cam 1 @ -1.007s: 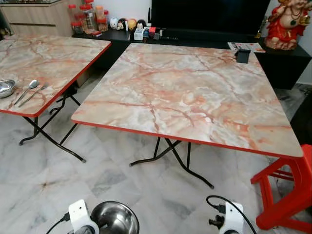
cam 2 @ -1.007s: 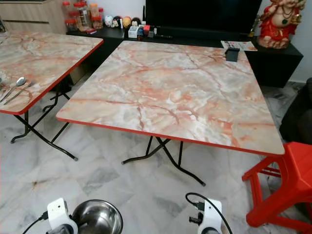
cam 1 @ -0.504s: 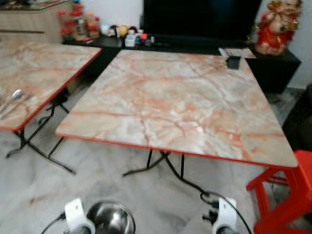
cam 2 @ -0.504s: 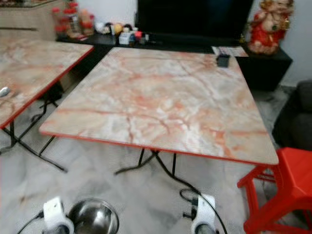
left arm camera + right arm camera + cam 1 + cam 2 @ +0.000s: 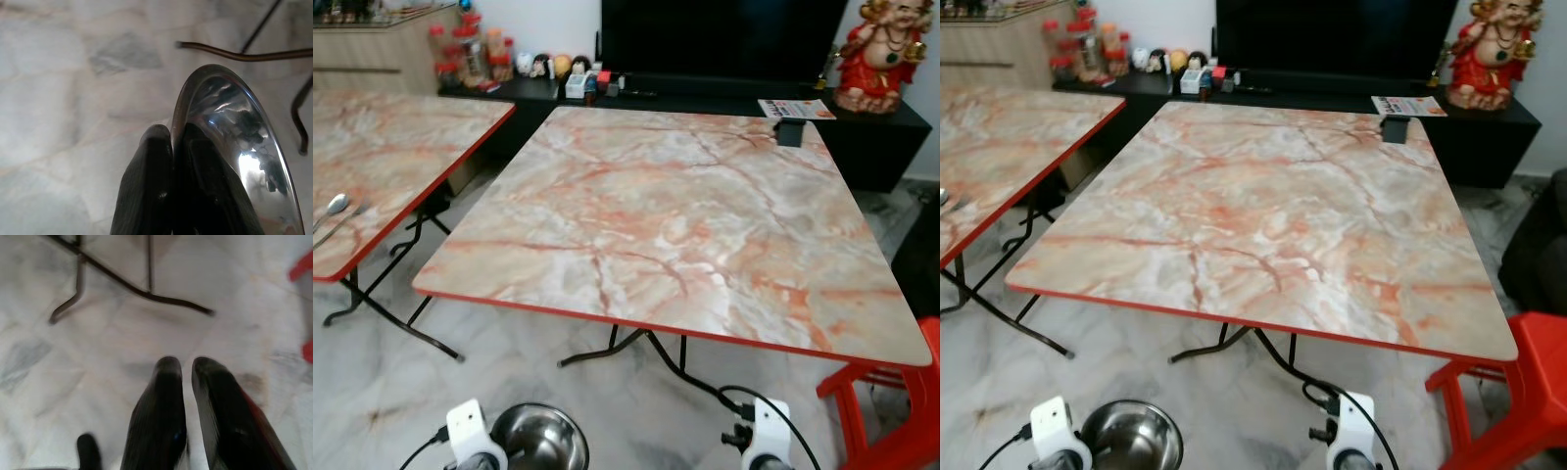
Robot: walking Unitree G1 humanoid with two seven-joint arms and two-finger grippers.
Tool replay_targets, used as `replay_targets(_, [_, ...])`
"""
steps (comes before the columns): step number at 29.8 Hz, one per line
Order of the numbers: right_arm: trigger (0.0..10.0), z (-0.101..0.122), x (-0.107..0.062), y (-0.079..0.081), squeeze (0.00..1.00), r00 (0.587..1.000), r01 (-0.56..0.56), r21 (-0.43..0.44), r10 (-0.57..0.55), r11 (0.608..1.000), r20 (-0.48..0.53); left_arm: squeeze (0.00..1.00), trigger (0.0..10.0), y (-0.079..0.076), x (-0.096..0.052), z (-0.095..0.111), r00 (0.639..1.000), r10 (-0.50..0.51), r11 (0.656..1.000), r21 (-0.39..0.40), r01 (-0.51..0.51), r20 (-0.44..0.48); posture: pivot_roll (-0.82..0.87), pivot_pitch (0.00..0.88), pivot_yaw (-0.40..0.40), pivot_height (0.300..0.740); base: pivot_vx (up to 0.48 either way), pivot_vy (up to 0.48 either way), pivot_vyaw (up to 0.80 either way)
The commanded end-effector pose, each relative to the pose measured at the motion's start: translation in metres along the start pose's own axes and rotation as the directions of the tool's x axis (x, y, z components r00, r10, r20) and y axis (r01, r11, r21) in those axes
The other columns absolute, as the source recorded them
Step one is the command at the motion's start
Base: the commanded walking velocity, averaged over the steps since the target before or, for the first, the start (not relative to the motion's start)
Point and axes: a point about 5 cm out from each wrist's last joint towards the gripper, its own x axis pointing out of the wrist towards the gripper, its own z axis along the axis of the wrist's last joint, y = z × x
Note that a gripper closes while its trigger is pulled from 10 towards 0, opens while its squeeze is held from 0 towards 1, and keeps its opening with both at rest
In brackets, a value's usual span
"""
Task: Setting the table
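- Since a second ago my whole view has swung: the side table (image 5: 382, 147) sits further toward my left edge, its small bowl has slid out of sight, and the main table (image 5: 675, 215) sits more squarely ahead of me; that is my camera moving, not the furniture.
- Low at my left side, my left gripper (image 5: 171, 147) has its two black fingers pinched together on the rim of the steel bowl (image 5: 540, 438), one finger outside the wall and one inside.
- I carry the bowl over the marble floor (image 5: 382, 392), short of the main table's near red edge and below it.
- My right gripper (image 5: 188, 377) hangs low at my right side over the floor, fingers nearly together with a thin gap and nothing between them.
- Between my grippers and the far side stands the main table's black folding leg frame (image 5: 651, 348), its curved feet on the floor just ahead of my fingers.
- A red plastic stool (image 5: 1528, 392) stands just beyond my right gripper, close against the table's near right corner.
- On the side table, well off to my left, a spoon (image 5: 333, 208) and a fork lie near its edge.
- At the main table's far right corner sits a small dark box (image 5: 789, 132).
- Behind the table a low black cabinet (image 5: 862, 137) carries a dark screen, a red figurine (image 5: 883, 54), a leaflet, jars and small trinkets.
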Motion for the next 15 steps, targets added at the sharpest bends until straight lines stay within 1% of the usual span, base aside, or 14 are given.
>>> replay_targets(1, [10.0,0.0043,0.001,-0.0022,0.0,1.0,0.009,0.005,-0.009,1.0,0.008,0.0,10.0,-0.0071,0.001,0.0021,1.0,-0.028,1.0,0.004,0.028,0.003,-0.04,0.0,-0.017,0.74,0.289,0.0,-0.46])
replay_targets(11, [10.0,0.0051,0.0011,-0.0023,0.0,1.0,0.007,-0.007,-0.007,1.0,0.011,0.0,10.0,-0.008,0.0006,0.0005,0.999,-0.04,0.999,0.035,0.04,-0.001,-0.04,0.0,-0.023,0.74,0.0,0.0,0.0])
replay_targets(15, [10.0,0.0041,0.001,-0.0017,0.0,1.0,0.004,-0.009,-0.004,1.0,0.006,0.0,10.0,-0.0049,-0.0008,-0.0048,0.999,-0.029,0.996,0.088,0.031,-0.015,-0.03,0.0,-0.022,0.74,0.0,0.0,0.0])
